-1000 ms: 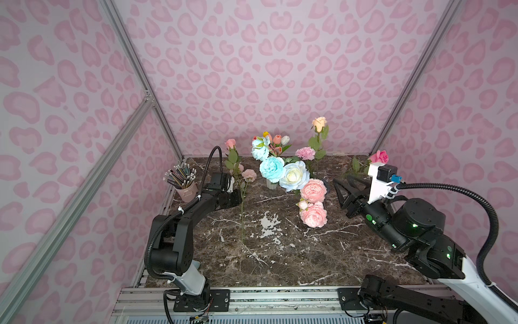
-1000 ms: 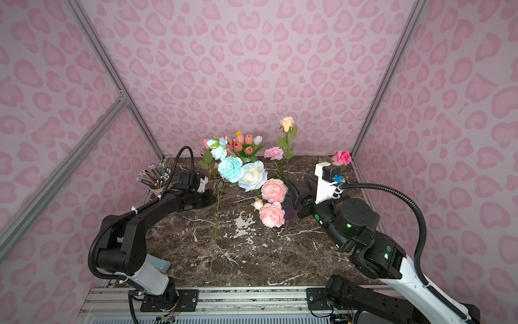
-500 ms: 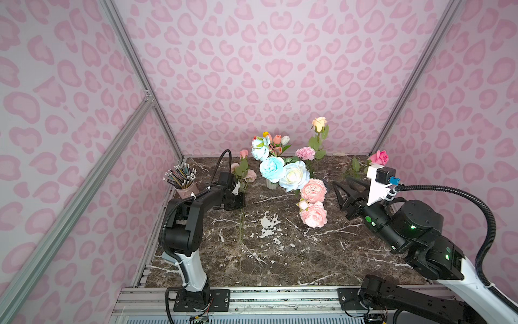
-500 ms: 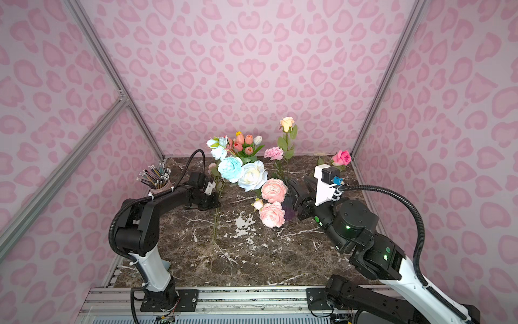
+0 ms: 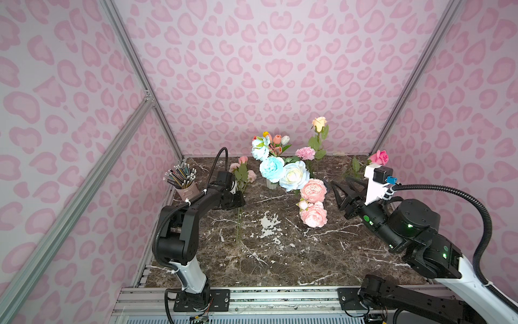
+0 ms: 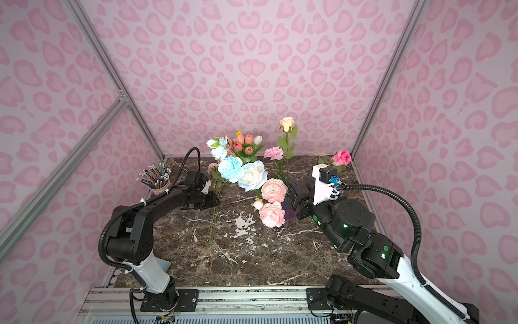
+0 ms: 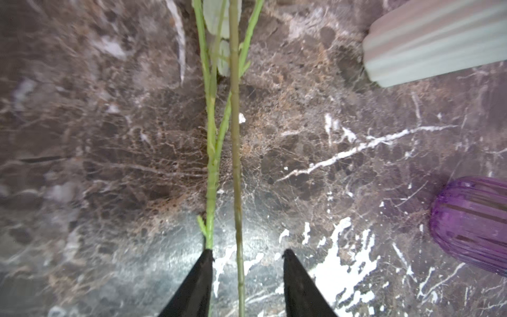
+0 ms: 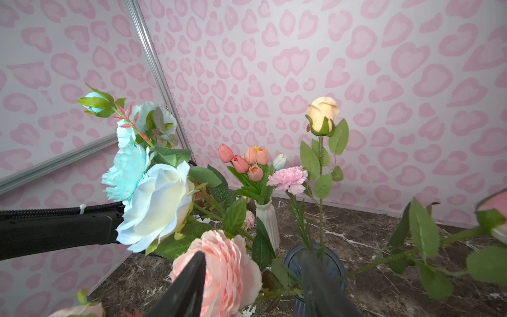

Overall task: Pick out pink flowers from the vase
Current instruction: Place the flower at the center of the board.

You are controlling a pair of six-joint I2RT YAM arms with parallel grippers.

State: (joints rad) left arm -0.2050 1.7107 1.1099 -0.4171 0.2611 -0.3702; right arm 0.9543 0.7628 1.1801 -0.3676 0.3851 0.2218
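1. My left gripper (image 7: 247, 254): fingers (image 7: 197, 282) apart with a narrow gap, clamping nothing; an olive stem (image 7: 236, 164) runs through the gap, and a bright green stem (image 7: 211, 164) ends right at one fingertip
2. Both stems lie flat on the marble table (image 5: 280, 252); they belong to the pink rosebud sprig (image 5: 243, 160), with buds at 11 o'clock of table centre (12 = back wall) and stems trailing toward 6 from there
3. My right gripper (image 8: 253, 255): fingers wide, holding nothing; a pale pink peony (image 8: 219, 269) is just ahead of one finger and a blue vase (image 8: 315, 263) is at the other; I can't tell if they touch
4. Two pink peonies (image 5: 313, 190) at 2 o'clock, purple vase (image 6: 288, 207) just beside them
5. Pink carnation (image 5: 305, 153) and peach rose (image 5: 319, 123) stand in the blue vase, 1 o'clock
6. Salmon tulips (image 5: 277, 138) in white vase (image 5: 271, 183), 12 o'clock; light blue peonies (image 5: 271, 168) and white rose (image 5: 294, 175) lean in front
7. Magenta rosebud (image 5: 379, 157) in back corner, 2 o'clock
8. Pencil cup (image 5: 186, 190) at table edge, 10 o'clock
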